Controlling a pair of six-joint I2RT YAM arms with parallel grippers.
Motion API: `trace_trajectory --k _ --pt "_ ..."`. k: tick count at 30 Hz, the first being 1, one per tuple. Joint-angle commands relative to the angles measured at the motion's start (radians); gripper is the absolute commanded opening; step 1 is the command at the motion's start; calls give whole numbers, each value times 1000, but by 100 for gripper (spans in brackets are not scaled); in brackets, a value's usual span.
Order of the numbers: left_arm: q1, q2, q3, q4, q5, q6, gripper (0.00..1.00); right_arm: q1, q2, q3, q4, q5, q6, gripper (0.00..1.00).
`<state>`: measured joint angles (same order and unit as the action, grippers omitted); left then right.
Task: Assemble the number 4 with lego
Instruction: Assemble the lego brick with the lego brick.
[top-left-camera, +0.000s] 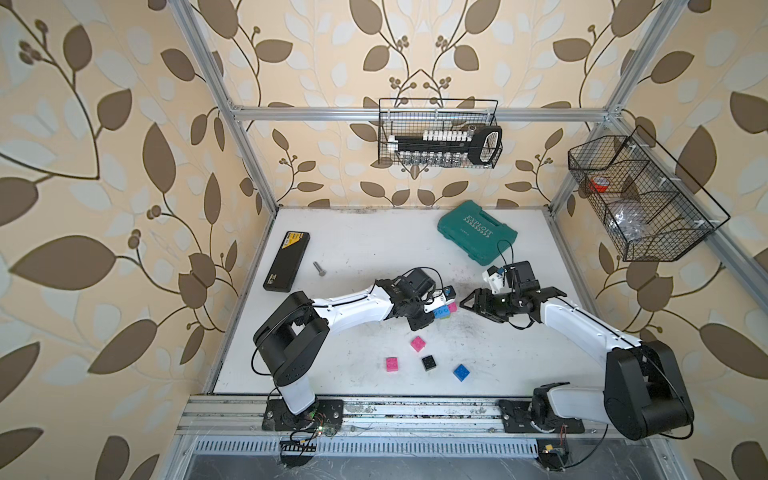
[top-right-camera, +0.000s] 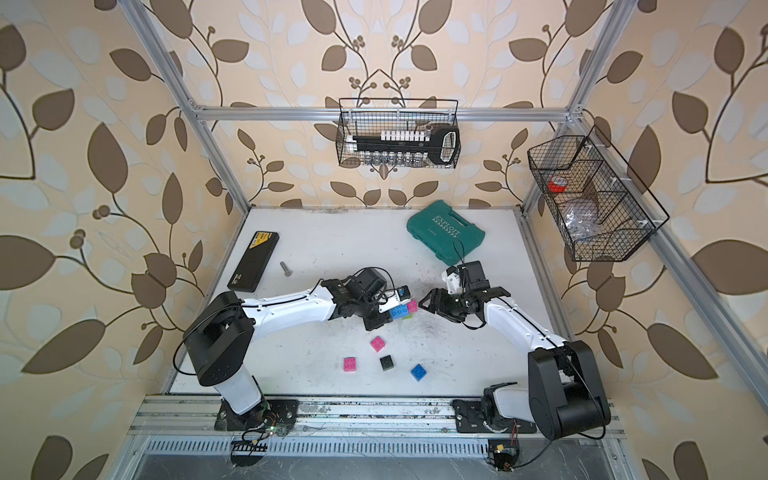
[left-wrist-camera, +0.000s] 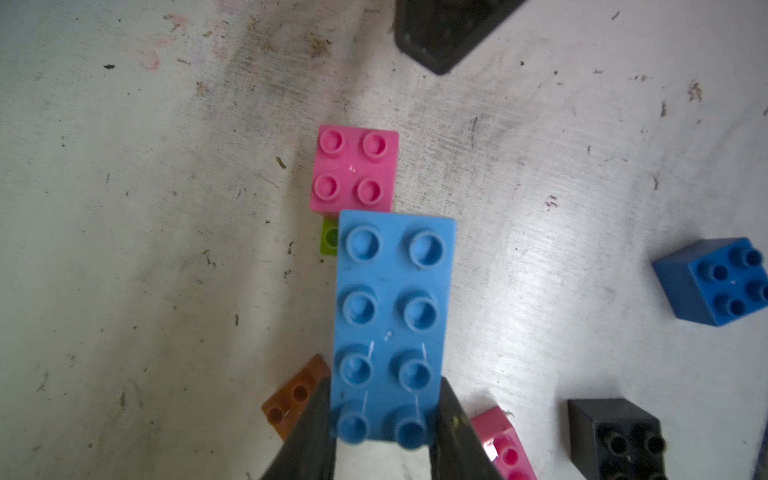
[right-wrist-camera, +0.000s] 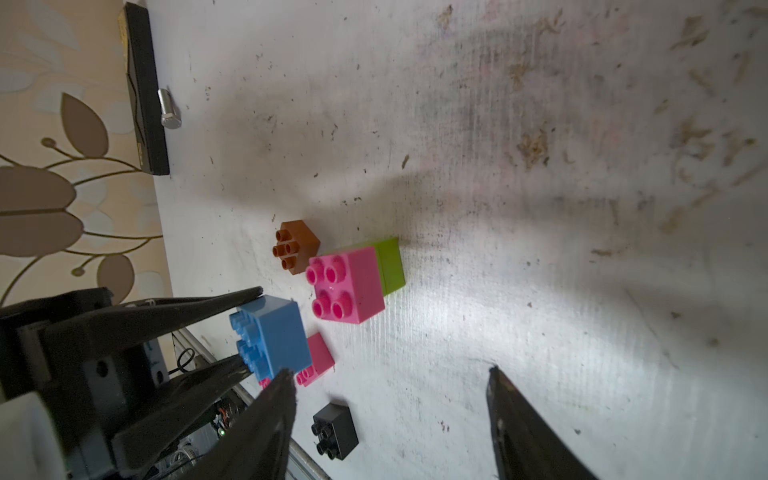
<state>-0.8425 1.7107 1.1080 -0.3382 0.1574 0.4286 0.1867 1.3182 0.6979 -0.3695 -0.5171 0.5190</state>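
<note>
Table (top-left-camera: 374, 249) open rearward; long blue brick (left-wrist-camera: 390, 324) clamped (left jaws).

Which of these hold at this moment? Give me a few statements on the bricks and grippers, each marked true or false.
1. The left gripper is shut on the long blue brick. True.
2. The right gripper holds the black brick. False: its jaws stand apart with nothing between them, and the black brick lies loose on the table.
3. A pink brick sits on the lime green brick. True.
4. The orange brick is joined onto the long blue brick. False: it lies by itself on the table, next to the pink and lime green pair.
5. The small blue brick lies loose on the table. True.
</note>
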Motion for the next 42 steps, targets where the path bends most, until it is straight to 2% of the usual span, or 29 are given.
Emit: trace_trajectory --k 1,14,25,42 --pt "14 10 32 -8 25 20 0 -4 -20 -36 81 -31 41 70" --pt "31 36 55 -30 29 22 0 -3 -13 -70 124 -42 46 71" --pt "35 64 94 -68 43 20 0 -3 -7 -100 164 -47 58 66" --pt "34 117 155 -140 25 -14 0 -4 -4 -117 191 -59 68 66"
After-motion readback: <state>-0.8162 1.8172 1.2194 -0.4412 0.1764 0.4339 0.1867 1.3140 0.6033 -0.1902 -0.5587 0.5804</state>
